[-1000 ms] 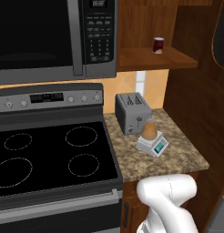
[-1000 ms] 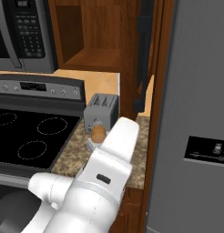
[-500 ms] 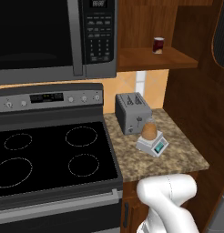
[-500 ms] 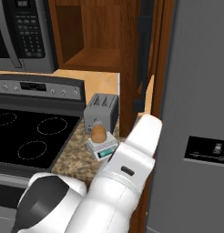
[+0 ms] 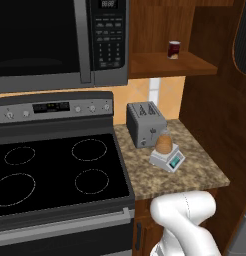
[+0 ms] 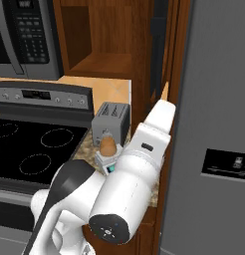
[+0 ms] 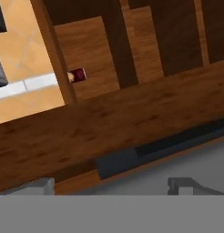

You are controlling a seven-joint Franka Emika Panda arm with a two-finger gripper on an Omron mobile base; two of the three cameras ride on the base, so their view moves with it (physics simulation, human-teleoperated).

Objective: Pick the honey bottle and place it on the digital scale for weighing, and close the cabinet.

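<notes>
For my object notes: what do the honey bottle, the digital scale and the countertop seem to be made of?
Honey bottle: looks like amber plastic or glass, ridged, matte.
Digital scale: probably light-grey plastic, smooth, with a teal display.
Countertop: seemingly polished granite, judging by its brown speckles.

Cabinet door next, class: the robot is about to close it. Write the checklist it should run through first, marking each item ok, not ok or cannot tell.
1. Honey bottle on the scale: ok, it stands upright on top.
2. Cabinet closed: not ok, its shelf is exposed.
3. Door handle in the hand view: ok, the dark bar lies just ahead.
4. Gripper empty: ok, nothing between the fingertips.
5. Red jar clear of the shelf's front edge: ok, it sits back.
6. Fingers touching the handle: cannot tell.
</notes>
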